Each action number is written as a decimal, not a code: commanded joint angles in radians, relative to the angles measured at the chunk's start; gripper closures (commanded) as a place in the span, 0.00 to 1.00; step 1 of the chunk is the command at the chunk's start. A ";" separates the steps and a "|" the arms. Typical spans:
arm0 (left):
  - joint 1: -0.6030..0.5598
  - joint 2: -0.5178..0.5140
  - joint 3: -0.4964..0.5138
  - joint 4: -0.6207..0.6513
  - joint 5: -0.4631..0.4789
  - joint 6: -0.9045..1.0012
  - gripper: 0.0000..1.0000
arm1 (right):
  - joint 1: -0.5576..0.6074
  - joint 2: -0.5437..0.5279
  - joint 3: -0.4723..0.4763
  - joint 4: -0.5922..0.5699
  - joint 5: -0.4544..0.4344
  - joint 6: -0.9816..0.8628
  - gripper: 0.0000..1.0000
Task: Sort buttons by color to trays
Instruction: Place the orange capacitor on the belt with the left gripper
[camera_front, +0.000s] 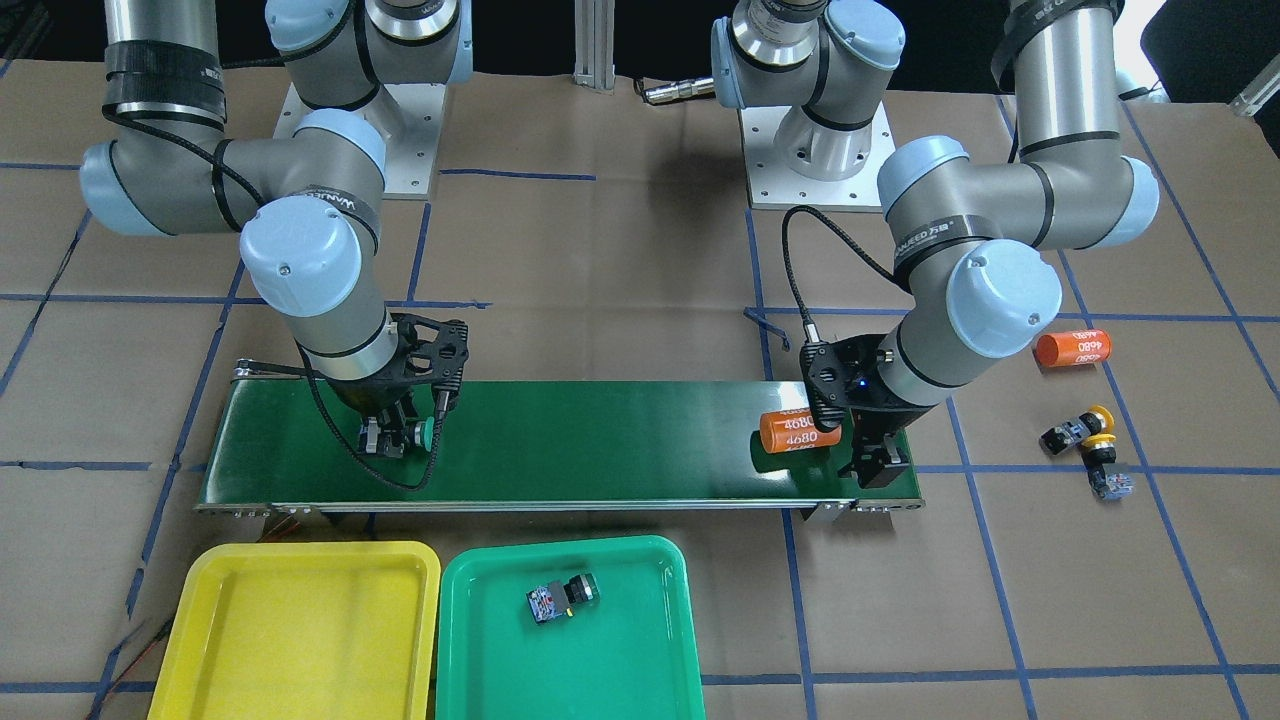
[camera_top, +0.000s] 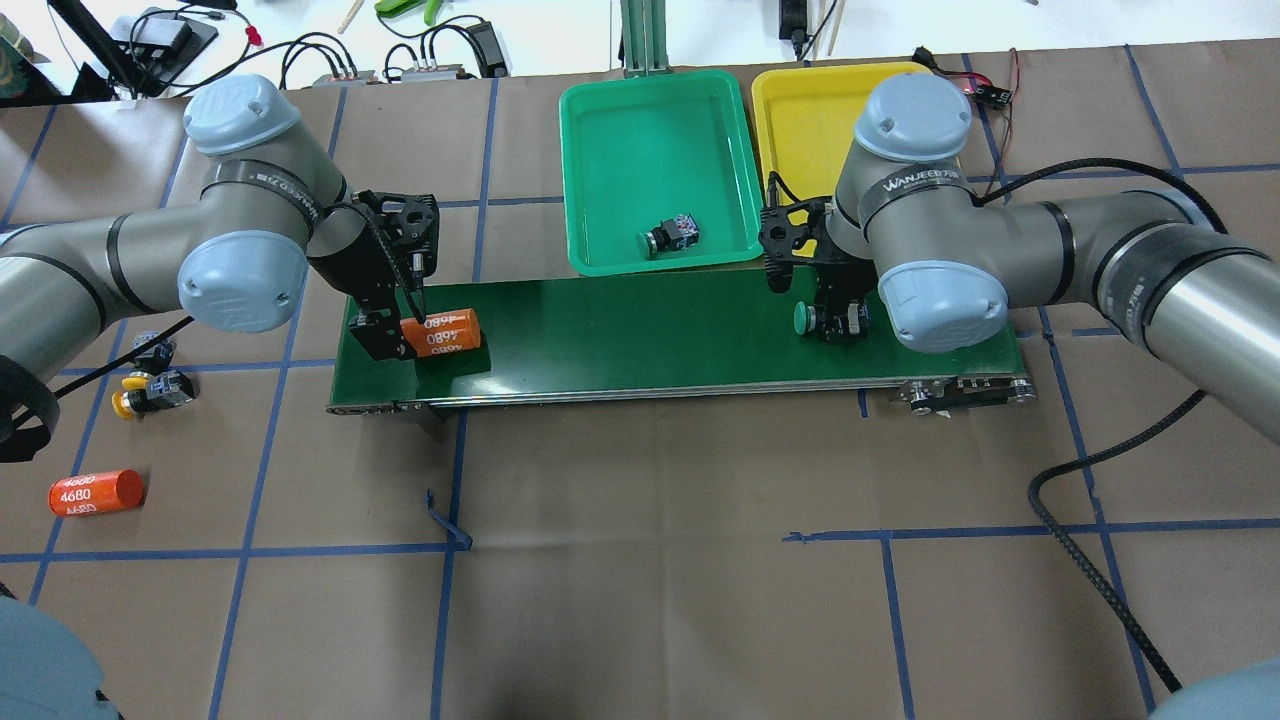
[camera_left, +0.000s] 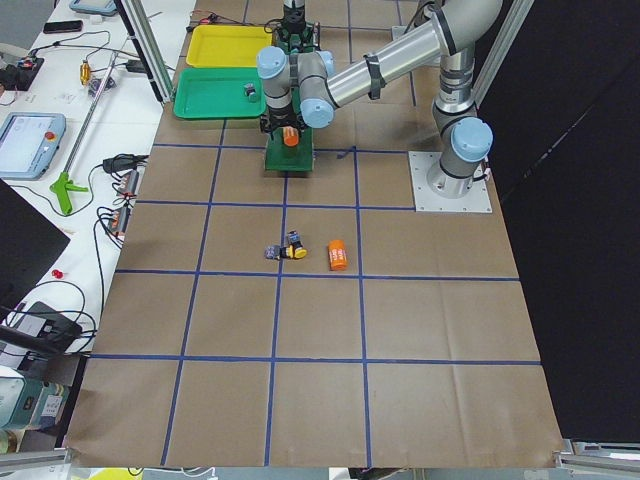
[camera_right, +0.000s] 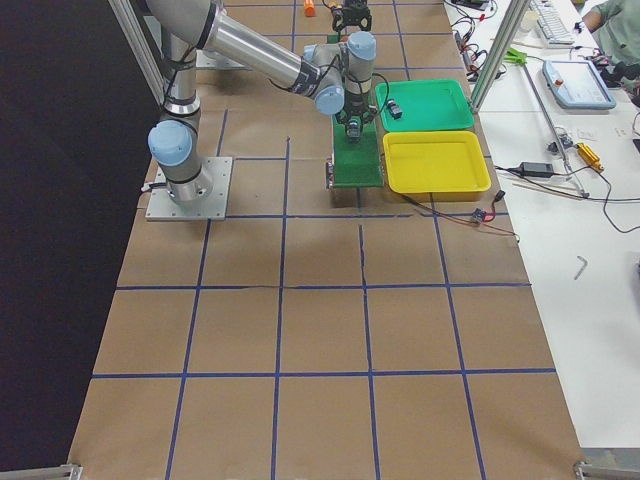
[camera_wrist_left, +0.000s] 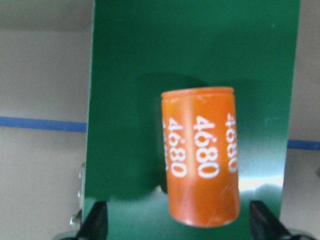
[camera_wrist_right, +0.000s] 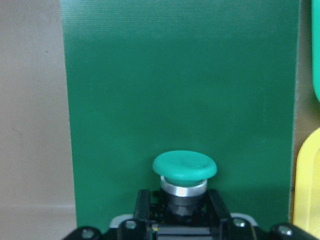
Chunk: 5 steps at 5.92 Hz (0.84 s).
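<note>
So the right jaws are closing on a green-capped button (camera_wrist_right: 184, 167): body between them, cap poking out ahead over the conveyor belt (camera_top: 650, 330). The left jaws are spread wide, and the orange cylinder (camera_wrist_left: 200, 160) lies on the belt between them with a gap on each side. The second green button (camera_front: 560, 598) sits in the green tray (camera_front: 600, 670), off past the right jaws, with the yellow tray (camera_front: 300, 630) just beside it. The yellow-capped buttons (camera_front: 1068, 434) lie on the bench (camera_front: 620, 250), well out from the left jaws.
</note>
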 joint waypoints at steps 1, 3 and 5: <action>0.130 0.006 0.036 -0.010 -0.001 -0.029 0.01 | -0.021 -0.005 -0.003 0.000 -0.017 -0.015 0.92; 0.348 -0.019 0.039 -0.004 -0.012 -0.057 0.01 | -0.041 -0.037 -0.091 0.000 -0.045 -0.060 0.92; 0.471 -0.077 0.040 0.146 -0.009 -0.121 0.01 | -0.002 0.101 -0.301 -0.004 0.037 -0.051 0.91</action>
